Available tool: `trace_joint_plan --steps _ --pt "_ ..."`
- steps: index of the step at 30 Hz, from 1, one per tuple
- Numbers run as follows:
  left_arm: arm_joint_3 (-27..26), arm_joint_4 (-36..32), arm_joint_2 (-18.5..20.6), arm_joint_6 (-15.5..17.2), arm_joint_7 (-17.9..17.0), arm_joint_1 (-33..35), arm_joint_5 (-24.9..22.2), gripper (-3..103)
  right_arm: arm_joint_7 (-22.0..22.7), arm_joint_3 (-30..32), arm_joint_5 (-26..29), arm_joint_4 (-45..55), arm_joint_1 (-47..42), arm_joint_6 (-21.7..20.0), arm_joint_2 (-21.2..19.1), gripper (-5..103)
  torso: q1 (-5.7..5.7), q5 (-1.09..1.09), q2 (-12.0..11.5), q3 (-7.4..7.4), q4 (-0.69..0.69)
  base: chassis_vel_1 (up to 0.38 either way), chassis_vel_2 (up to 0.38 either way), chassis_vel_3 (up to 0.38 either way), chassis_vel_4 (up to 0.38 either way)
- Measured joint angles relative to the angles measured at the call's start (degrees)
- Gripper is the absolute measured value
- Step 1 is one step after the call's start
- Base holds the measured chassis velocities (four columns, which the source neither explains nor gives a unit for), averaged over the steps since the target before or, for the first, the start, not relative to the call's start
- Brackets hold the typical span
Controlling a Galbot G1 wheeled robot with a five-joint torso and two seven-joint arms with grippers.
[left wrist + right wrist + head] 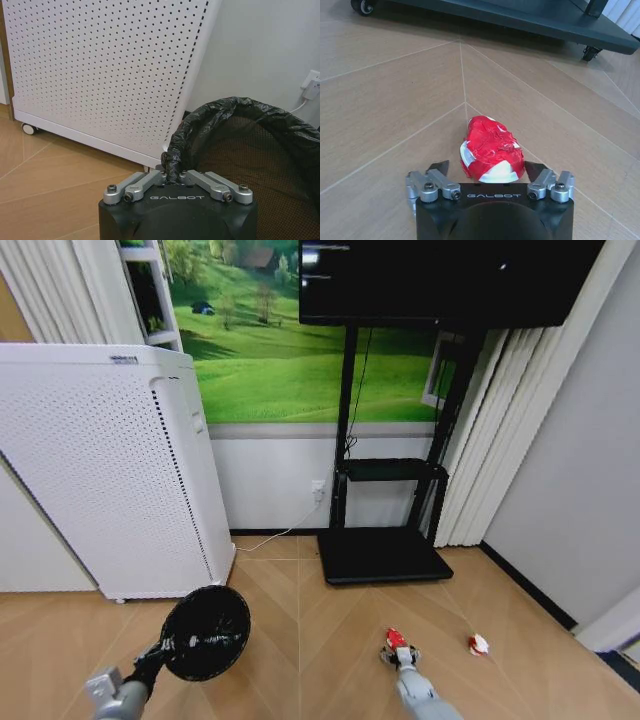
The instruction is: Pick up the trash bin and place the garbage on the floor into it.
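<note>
The trash bin [205,632], black with a bag liner, hangs tilted above the floor with its mouth toward me. My left gripper [158,652] is shut on the bin's bunched rim, as the left wrist view shows: left gripper [172,172], trash bin [250,150]. My right gripper [400,652] is low over the floor and open, its fingertips [440,167] on either side of a crumpled red-and-white piece of garbage [492,155], with a small gap on one side. That scrap [395,638] sits at the gripper's tip. A second red-and-white scrap [478,644] lies on the floor further right.
A tall white perforated cabinet [100,470] on casters stands at the left, close behind the bin. A black TV stand [385,552] with a flat base on wheels stands ahead by the wall. Open wooden floor lies between them.
</note>
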Motion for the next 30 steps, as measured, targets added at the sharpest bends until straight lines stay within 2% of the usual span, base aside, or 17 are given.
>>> trace_joint_plan --steps 3,5,6,9,10,12,15,16,18,19,21,22,23,24,26,28,30 --pt "0.0 0.1 0.0 0.0 0.0 0.0 0.0 4 0.0 -0.1 1.1 0.2 0.0 0.0 -0.1 82 0.00 0.01 0.0 0.00 0.00 0.000 0.000 0.000 0.000" --pt "0.0 0.1 0.0 0.0 0.0 -0.1 0.1 4 -0.1 -0.3 1.8 0.4 0.1 -0.1 -0.3 71 0.00 0.01 0.0 0.00 0.00 0.000 0.000 0.000 0.000" --pt "0.0 0.1 0.0 0.0 0.0 -0.1 0.1 4 -0.1 -0.3 1.8 0.4 0.1 -0.1 -0.3 71 0.00 0.01 0.0 0.00 0.00 0.000 0.000 0.000 0.000" --pt "0.0 0.1 -0.1 0.0 0.0 0.0 0.2 4 -0.3 -0.5 2.7 0.6 0.3 -0.5 -0.3 54 0.00 0.01 0.0 0.01 -0.01 0.000 0.000 0.000 0.000" --pt "0.0 0.1 -0.1 0.0 0.0 0.0 0.2 4 -0.3 -0.5 2.7 0.6 0.3 -0.5 -0.3 54 0.00 0.01 0.0 0.01 -0.01 0.000 0.000 0.000 0.000" --pt "-0.2 0.2 -0.1 -0.1 0.0 0.1 0.2 4 -0.3 -0.6 3.3 1.0 0.2 -0.6 -0.2 44 0.00 0.02 0.0 0.01 -0.01 0.000 0.000 0.000 0.000" --pt "-0.4 0.3 -0.1 -0.1 0.0 0.1 0.2 4 -0.3 -0.7 3.6 1.6 0.1 -0.7 -0.2 38 0.01 0.04 0.0 0.02 -0.01 0.000 0.000 0.000 0.000" --pt "-0.4 0.4 -0.1 -0.1 0.0 0.0 0.3 4 -0.3 -0.7 3.9 2.2 -0.1 -0.7 -0.4 28 0.01 0.02 0.0 0.01 0.00 0.000 0.000 0.000 0.000" --pt "-0.4 0.5 -0.1 -0.1 0.0 0.0 0.3 4 -0.3 -0.7 4.1 2.7 -0.3 -0.7 -0.5 28 0.01 0.01 0.0 0.02 0.00 0.000 0.000 0.000 0.000" --pt "-0.3 0.6 -0.1 -0.1 0.0 -0.2 0.4 4 -0.2 -0.6 4.8 3.8 -0.7 -0.9 -0.8 17 0.01 0.03 0.0 0.02 -0.01 0.000 0.000 0.000 0.000" --pt "-0.3 0.6 0.0 -0.1 0.0 -0.3 0.4 4 -0.1 -0.6 5.1 4.5 -1.0 -1.0 -1.0 17 0.01 0.02 0.0 0.01 -0.01 0.000 0.000 0.000 0.000" --pt "-0.2 0.7 0.0 -0.1 0.1 -0.4 0.4 4 0.1 -0.6 5.4 5.2 -1.3 -1.1 -1.2 12 0.01 0.00 0.0 0.01 -0.01 0.000 0.000 0.000 0.000" --pt "-0.1 0.8 -0.1 -0.1 0.1 -0.4 0.4 4 0.5 -0.5 5.3 5.7 -1.6 -0.8 -1.3 6 0.01 0.01 0.0 0.01 -0.01 0.000 0.000 0.000 0.000" --pt "-0.1 0.8 -0.1 -0.1 0.1 -0.4 0.4 4 0.5 -0.5 5.3 5.7 -1.6 -0.8 -1.3 6 0.01 0.01 0.0 0.01 -0.01 0.000 0.000 0.000 0.000" --pt "0.0 0.9 -0.1 -0.2 0.2 -0.5 0.6 4 0.7 -0.2 3.9 6.2 -1.8 1.8 -1.3 -2 0.01 0.01 0.0 0.01 -0.01 0.000 0.000 0.000 0.000" --pt "0.0 1.0 -0.1 -0.2 0.3 -0.6 0.6 4 0.9 -0.1 1.8 6.2 -1.8 4.5 -1.3 8 0.01 0.00 0.0 0.01 0.00 0.000 0.000 0.000 0.000" --pt "0.0 1.1 -0.1 -0.2 0.3 -0.7 0.6 4 0.9 0.0 0.6 6.1 -1.6 5.6 -1.2 13 0.01 0.02 0.0 0.01 -0.01 0.000 0.000 0.000 0.000"
